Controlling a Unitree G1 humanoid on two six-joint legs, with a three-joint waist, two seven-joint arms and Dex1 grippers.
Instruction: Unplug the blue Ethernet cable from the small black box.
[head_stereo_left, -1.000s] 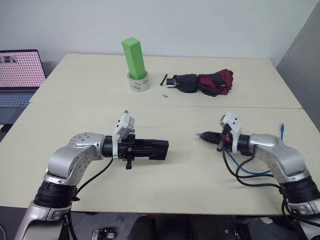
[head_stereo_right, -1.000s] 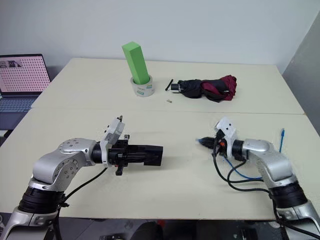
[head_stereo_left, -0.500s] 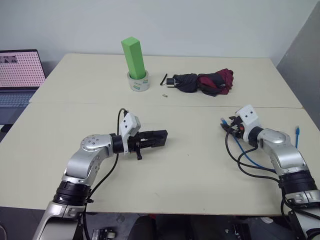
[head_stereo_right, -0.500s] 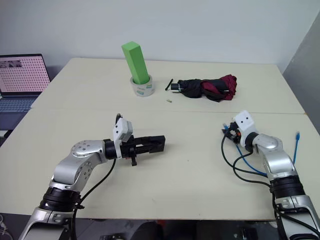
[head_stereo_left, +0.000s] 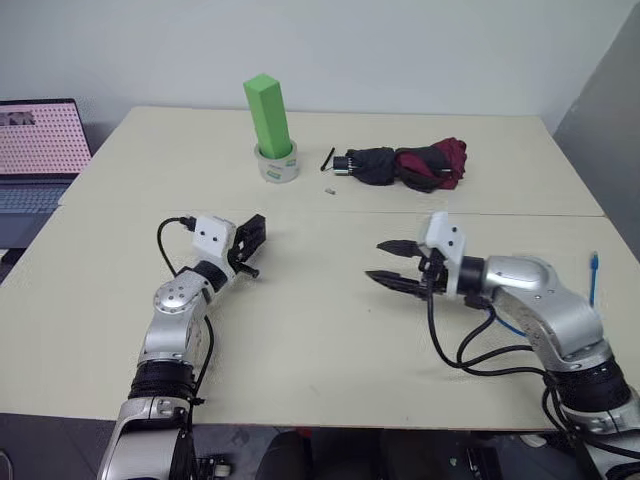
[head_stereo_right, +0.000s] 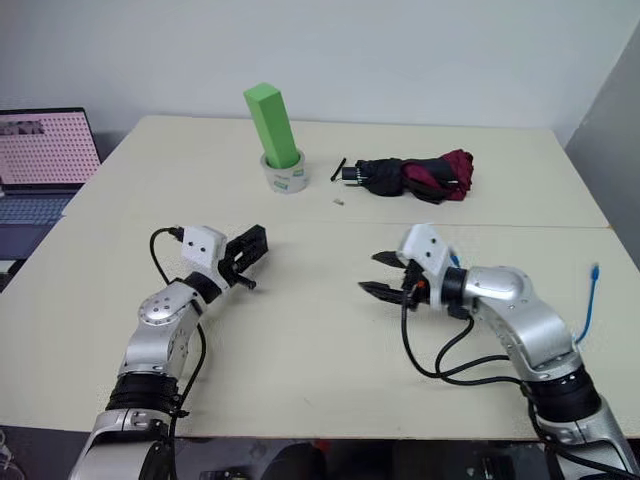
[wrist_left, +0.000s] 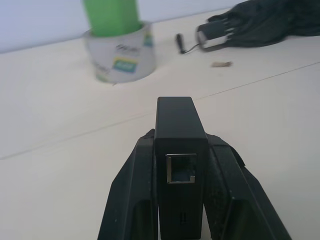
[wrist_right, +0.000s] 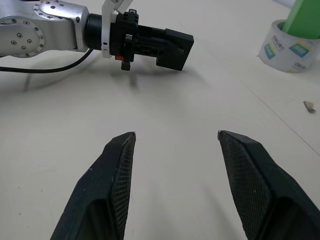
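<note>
Left fingers clamp the box, its port empty, above the counter. Right fingers spread, empty. Cable lies by the counter's right edge.

left gripper: fingers clamped, pointing forward | right gripper: fingers spread, pointing left

— What sits toward the table's far edge?
— A green block standing upright inside a tape roll, a folded black-and-maroon umbrella to its right, a small scrap between them
— And past the left edge?
— An open laptop
</note>
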